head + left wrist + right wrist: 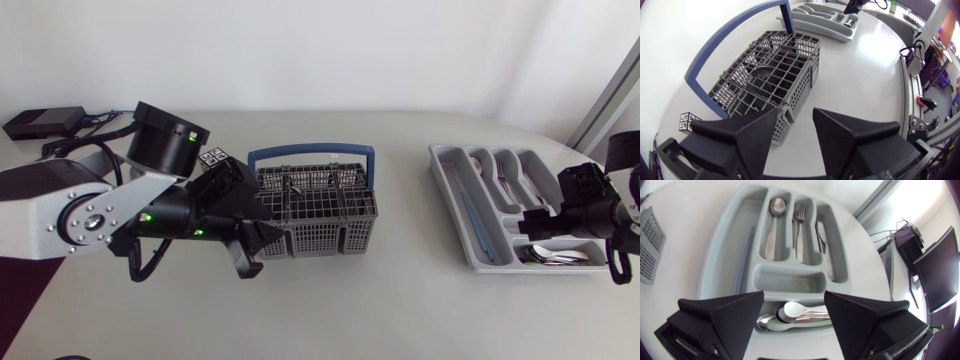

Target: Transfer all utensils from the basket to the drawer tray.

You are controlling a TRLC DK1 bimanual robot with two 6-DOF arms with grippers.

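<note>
On white table [400,300], grey mesh plastic basket with blue handle [805,75] just ahead of left gripper [795,114], fingers apart; right gripper [793,296], likewise apart, above steel spoons [796,311] crosswise in grey drawer tray [720,245]

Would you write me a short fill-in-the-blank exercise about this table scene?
The open left gripper sits beside the grey ___.
Its handle is ___.
In the tray under the open right gripper, the fork lies between a spoon and a ___.
Missing words: basket, blue, knife.
</note>
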